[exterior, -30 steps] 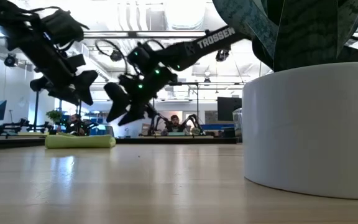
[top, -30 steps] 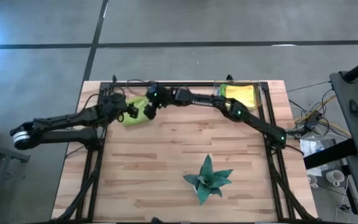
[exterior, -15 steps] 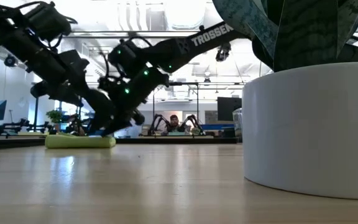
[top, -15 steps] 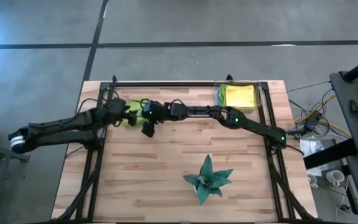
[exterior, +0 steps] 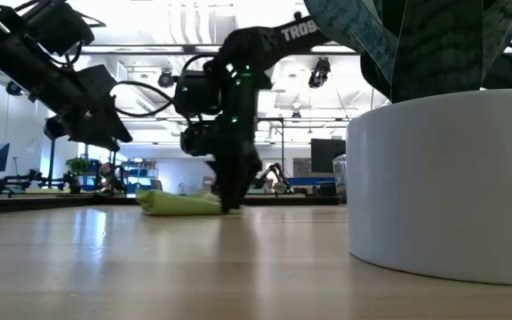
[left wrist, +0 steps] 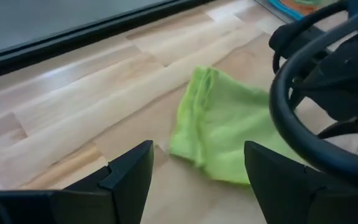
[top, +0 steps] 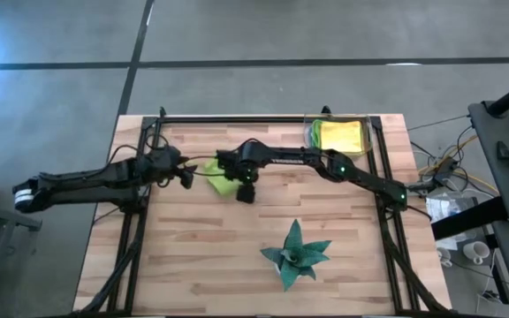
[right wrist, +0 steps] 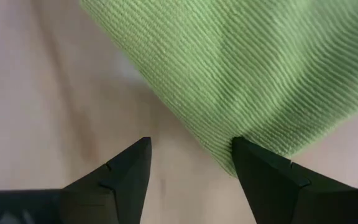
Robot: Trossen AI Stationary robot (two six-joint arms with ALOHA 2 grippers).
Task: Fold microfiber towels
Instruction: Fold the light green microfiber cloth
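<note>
We read the step in hand as the start of a fold on one lime green towel point(top: 220, 173), which lies bunched on the bare table point(top: 237, 265) near the middle of its far half. The right gripper point(top: 245, 189) stands pointed down at the near edge of the cloth, fingers apart, one tip at or on the hem and nothing pinched between them. The left gripper point(top: 185, 176) hovers just beside the towel's other side, also spread and empty, apart from the cloth.

Next move, in our judgement: each claw needs a corner or hem. The right one is close enough to lower and close on the edge; the left must come in to the cloth first. The towel is crumpled, so it probably wants pulling flat before any fold.

A yellow towel point(top: 341, 134) lies in the tray point(top: 374, 141) at the table's far right corner; other colours there we cannot make out.

What each view adds:
- High view: the layout, both arms meeting at the towel, and the dark teal star-shaped object point(top: 297, 253) well apart at the near side.
- Low view: the towel point(exterior: 181, 203) is a low lump on the wood, the right gripper point(exterior: 231, 201) down at table level beside it, the left gripper point(exterior: 105, 133) raised clear of the surface. A white pot point(exterior: 443, 182) fills the right of this view.
- Left wrist view: the rumpled folds of the towel point(left wrist: 225, 127) ahead of the open fingers point(left wrist: 129, 171).
- Right wrist view: the weave of the cloth point(right wrist: 253, 62) against one fingertip point(right wrist: 253, 163), bare wood in the gap
</note>
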